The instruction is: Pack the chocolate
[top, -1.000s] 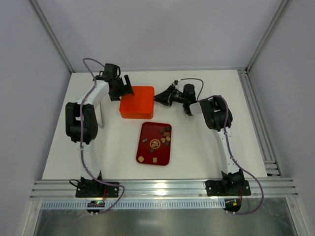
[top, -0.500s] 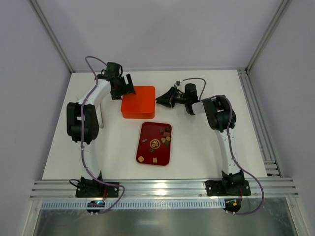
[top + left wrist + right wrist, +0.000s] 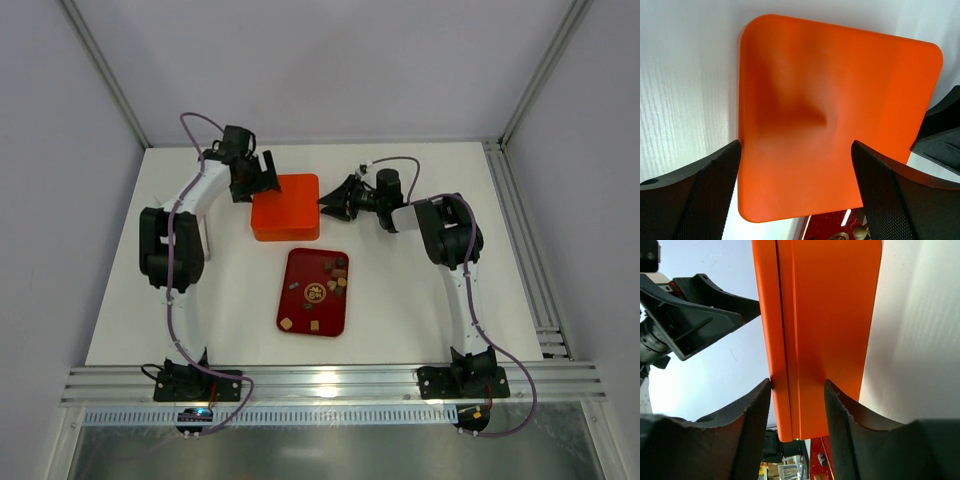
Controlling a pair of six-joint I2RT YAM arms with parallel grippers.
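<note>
Several small chocolate pieces (image 3: 316, 293), dark brown, tan and cream, lie on the dark red tray (image 3: 296, 306) at mid-table. The orange box (image 3: 285, 207) sits closed just beyond the tray. My left gripper (image 3: 256, 180) is open over the box's far left corner; in the left wrist view (image 3: 796, 145) its fingers stand wide apart above the orange box (image 3: 830, 100). My right gripper (image 3: 328, 203) is at the box's right edge. In the right wrist view (image 3: 798, 385) its jaws are partly open and opening, both fingertips at the orange box's right side.
The white table (image 3: 420, 300) is walled by pale panels, with a metal rail (image 3: 540, 290) along the right. A strip of the red tray (image 3: 832, 227) shows below the box in the left wrist view. The left arm (image 3: 695, 310) shows behind the box in the right wrist view.
The orange box has shifted a little to the right. Both grippers moved right with it, the left one coming further over the box's corner.
</note>
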